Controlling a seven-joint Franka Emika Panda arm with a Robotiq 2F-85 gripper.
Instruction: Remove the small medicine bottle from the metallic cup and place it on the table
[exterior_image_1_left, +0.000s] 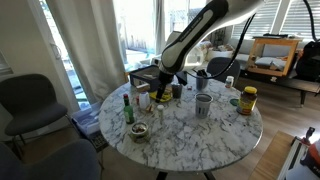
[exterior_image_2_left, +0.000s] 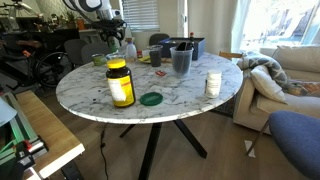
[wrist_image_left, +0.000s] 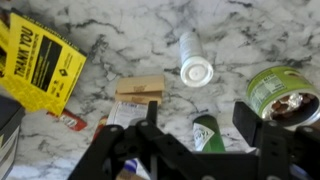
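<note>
The metallic cup stands upright on the marble table; it also shows in an exterior view. I cannot see inside it. A small white bottle stands upright on the table in the wrist view. Another small white bottle stands near the table edge. My gripper is open and empty, low over the table, with a green glass bottle showing between its jaws. In both exterior views the gripper is well away from the cup.
A yellow-capped jar stands near the table edge. Dark mugs, a black box, a green-rimmed tin, a wooden block, a yellow card and a green lid crowd the table. Chairs surround it.
</note>
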